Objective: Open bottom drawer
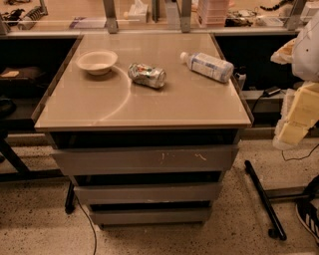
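Bottom drawer point(149, 215) lowest of three, tool point(294, 122) at right edge, state unclear, bottle point(207, 66) label unreadable

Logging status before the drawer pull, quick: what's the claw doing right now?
Claw: at the right edge of the view, apart from the bottom drawer; open or closed cannot be told.

One camera looks down from high in front of a cabinet point(144, 160), facing its drawer fronts and tilted steeply enough to show the whole tabletop point(144, 102). It stands at middle range. The floor point(35, 224) fills 6 o'clock and a far counter point(89, 10) runs along 12 o'clock. The bottom drawer point(149, 215) sits low, toward 6 o'clock. The gripper point(294, 122) hangs at 3 o'clock, close to the lens at the frame edge.
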### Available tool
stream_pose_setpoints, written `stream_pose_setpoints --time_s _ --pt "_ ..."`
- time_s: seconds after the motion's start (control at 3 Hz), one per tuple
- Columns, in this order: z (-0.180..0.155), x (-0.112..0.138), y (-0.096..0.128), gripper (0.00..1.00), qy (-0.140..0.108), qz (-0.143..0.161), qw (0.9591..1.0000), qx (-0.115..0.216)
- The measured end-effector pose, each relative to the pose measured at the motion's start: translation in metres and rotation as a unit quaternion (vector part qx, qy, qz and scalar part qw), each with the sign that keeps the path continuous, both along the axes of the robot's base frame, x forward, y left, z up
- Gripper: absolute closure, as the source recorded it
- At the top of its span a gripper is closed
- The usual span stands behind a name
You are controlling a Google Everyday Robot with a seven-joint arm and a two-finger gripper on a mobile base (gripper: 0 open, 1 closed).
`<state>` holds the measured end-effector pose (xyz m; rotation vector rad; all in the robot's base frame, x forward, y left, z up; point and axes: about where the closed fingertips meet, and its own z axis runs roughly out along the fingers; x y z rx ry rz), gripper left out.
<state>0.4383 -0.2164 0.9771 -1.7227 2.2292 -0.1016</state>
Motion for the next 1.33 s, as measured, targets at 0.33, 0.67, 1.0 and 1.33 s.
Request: stream_pose_setpoints --time_s 0.33,0.67,1.0,1.33 --pt "0.0 0.0 0.0 0.0 0.0 0.0 1.0 0.0" --pt "-0.02 -0.001 0.002 0.0 0.022 0.012 0.9996 0.013" --pt "-0.062 -0.013 0.012 0.0 0.048 0.042 0.9976 0.028" --pt "-0.124 -0.034 0.016 0.0 0.071 0.075 0.9942 0.029"
